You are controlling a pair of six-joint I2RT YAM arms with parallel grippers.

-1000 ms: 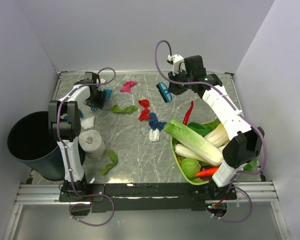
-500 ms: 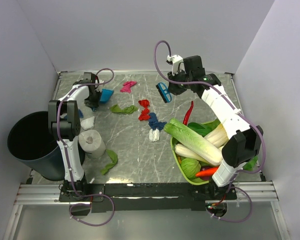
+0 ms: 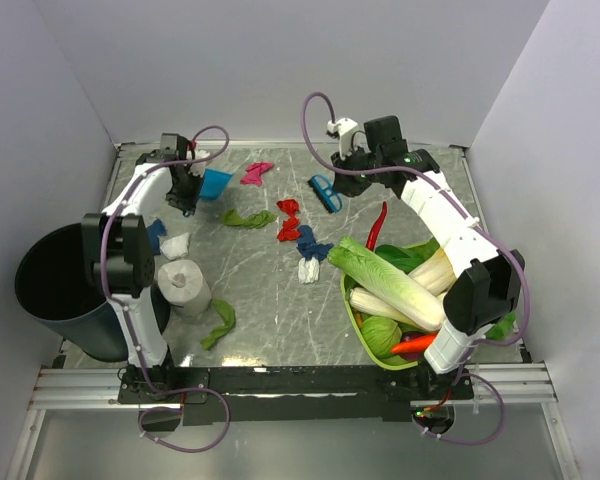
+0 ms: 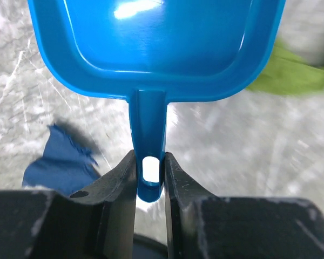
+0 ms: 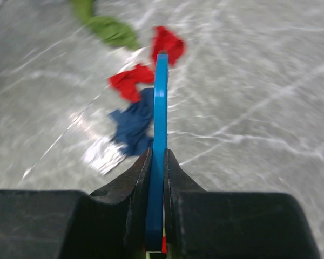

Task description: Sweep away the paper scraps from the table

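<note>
Well, seen from overhead with the far wall at twelve o'clock, both arms are reaching deep over the table. The left gripper is pressed together on the handle of a blue dustpan, whose mouth faces three o'clock. The right gripper is pinching a blue brush, which shows edge-on in its wrist view.

What matters is the string of paper between them: red scraps, a dark blue scrap and a white scrap, lined up roughly from eleven to five. They sit at about seven o'clock from the brush, near it, and at four o'clock from the dustpan, farther off. So the right arm is the nearer one. The brush's long edge runs much the same way as that line, so I'd guess a broadside push toward nine o'clock would carry them to the pan.

A green scrap lies just beside the pan at five o'clock, and a magenta scrap at two.
</note>
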